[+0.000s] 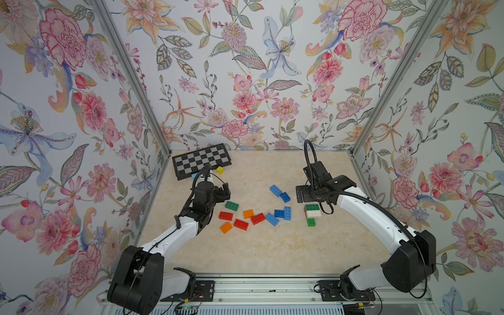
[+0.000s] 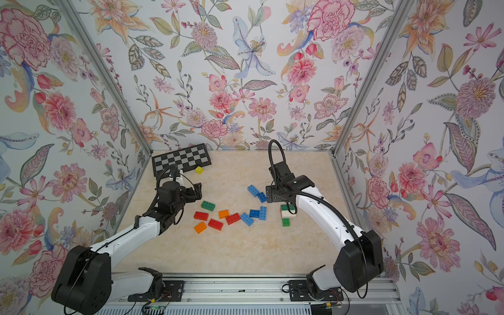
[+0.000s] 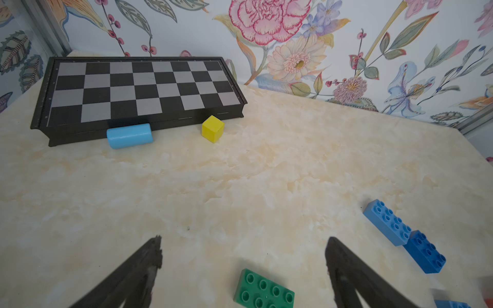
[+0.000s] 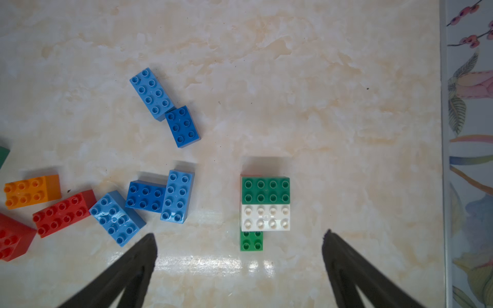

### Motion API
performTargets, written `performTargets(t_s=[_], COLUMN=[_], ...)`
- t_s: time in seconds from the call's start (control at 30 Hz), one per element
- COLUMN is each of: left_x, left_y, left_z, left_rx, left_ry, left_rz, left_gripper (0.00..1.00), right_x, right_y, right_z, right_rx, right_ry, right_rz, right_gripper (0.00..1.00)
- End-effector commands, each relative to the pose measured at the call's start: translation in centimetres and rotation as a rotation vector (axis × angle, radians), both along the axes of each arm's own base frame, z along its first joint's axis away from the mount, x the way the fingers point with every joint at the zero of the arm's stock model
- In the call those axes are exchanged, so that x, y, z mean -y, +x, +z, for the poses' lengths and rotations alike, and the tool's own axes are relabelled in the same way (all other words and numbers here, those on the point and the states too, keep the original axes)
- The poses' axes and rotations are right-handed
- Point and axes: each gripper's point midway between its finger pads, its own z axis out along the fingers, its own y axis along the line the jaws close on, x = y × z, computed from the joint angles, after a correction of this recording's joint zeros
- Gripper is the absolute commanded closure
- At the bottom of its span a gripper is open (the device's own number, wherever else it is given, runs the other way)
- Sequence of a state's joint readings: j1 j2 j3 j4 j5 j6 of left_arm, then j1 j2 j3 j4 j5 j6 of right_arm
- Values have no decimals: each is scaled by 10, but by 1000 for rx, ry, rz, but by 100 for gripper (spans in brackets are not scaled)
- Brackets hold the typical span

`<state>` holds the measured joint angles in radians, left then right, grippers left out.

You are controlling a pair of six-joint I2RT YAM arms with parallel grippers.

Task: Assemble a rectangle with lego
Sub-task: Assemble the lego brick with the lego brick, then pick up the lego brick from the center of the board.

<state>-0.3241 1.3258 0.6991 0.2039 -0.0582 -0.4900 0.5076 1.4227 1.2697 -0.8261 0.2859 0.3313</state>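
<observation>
The left gripper hangs with its jaws wide apart and empty, just beside a loose green brick; behind it a folded chessboard lies by the far wall, a yellow cube next to it; red and orange bricks scatter centrally, then blue bricks (two more lie farther back); rightmost, a green-and-white stack sits on the table just beside the right gripper, whose jaws stand spread wide, holding nothing.
</observation>
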Motion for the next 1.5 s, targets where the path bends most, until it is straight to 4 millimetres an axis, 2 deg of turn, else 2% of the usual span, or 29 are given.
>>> performTargets(t_s=[0.0,0.13,0.2,0.3,0.47,0.73,1.03,1.27,1.37,1.47], left_x=[3,12,16,25,42,63,58,56,57,54], left_y=[-4,6,11,18,23,10,-14,-22,-24,-29], left_z=[-37,-60,-80,-97,-118,-124,-144,-150,-150,-150], left_rx=[-177,-273,-334,-383,-436,-449,-523,-567,-578,-592], left_ry=[174,274,320,369,406,348,373,386,386,392], left_rz=[-93,-188,-232,-288,-360,-460,-476,-469,-469,-459], left_gripper=[4,5,6,6,7,7,9,17,28,28], right_x=[17,24,27,30,34,37,36,37,37,38], right_y=[-10,-15,-17,-18,-19,-21,-21,-22,-22,-22], right_z=[4,7,9,12,16,13,14,15,16,16], right_rx=[26,51,64,84,105,103,106,110,113,114], right_ry=[-31,-31,-35,-33,-31,-44,-38,-39,-40,-42], right_rz=[-77,-108,-120,-135,-145,-149,-147,-148,-147,-150], right_gripper=[0,0,0,0,0,0,0,0,0,0])
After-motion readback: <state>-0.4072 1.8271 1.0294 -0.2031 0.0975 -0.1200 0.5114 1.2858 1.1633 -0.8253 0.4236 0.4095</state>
